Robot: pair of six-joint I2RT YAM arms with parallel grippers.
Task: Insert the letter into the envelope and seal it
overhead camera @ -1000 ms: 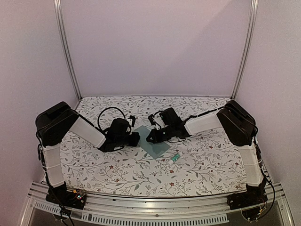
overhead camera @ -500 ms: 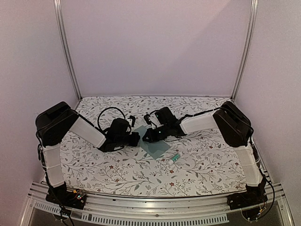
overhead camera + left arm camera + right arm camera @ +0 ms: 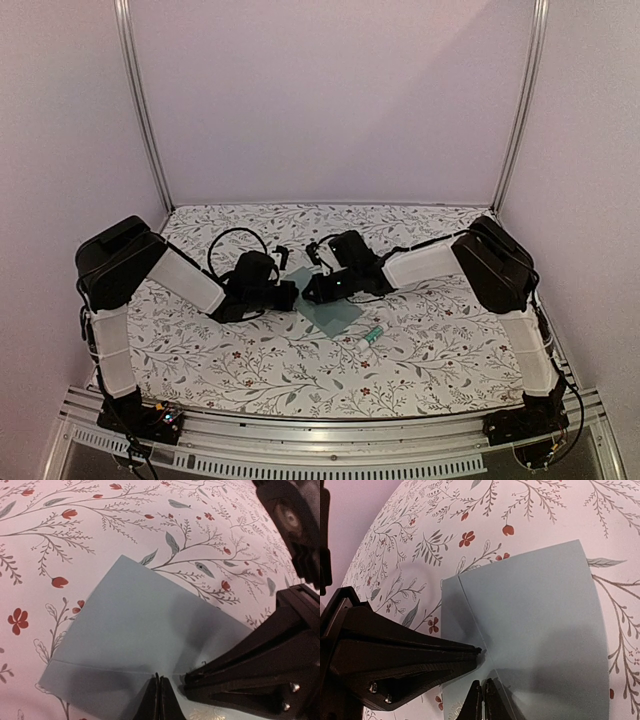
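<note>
The pale teal envelope (image 3: 335, 312) lies flat on the floral tablecloth between the two arms. It fills the left wrist view (image 3: 140, 625) and the right wrist view (image 3: 540, 615), with a fold crease across it. My left gripper (image 3: 292, 293) (image 3: 158, 681) is shut, with its tips down on the envelope at the crease. My right gripper (image 3: 310, 292) (image 3: 483, 684) is also shut and rests on the crease, facing the left one a few centimetres away. The tan letter does not show in any view.
A small white-and-green glue stick (image 3: 371, 337) lies on the cloth just right of the envelope's near corner. A black cable loop (image 3: 235, 245) rises behind the left wrist. Metal frame posts and pale walls enclose the table.
My right gripper has moved a little to the left, closer to the left gripper over the envelope. The left arm has stayed still.
</note>
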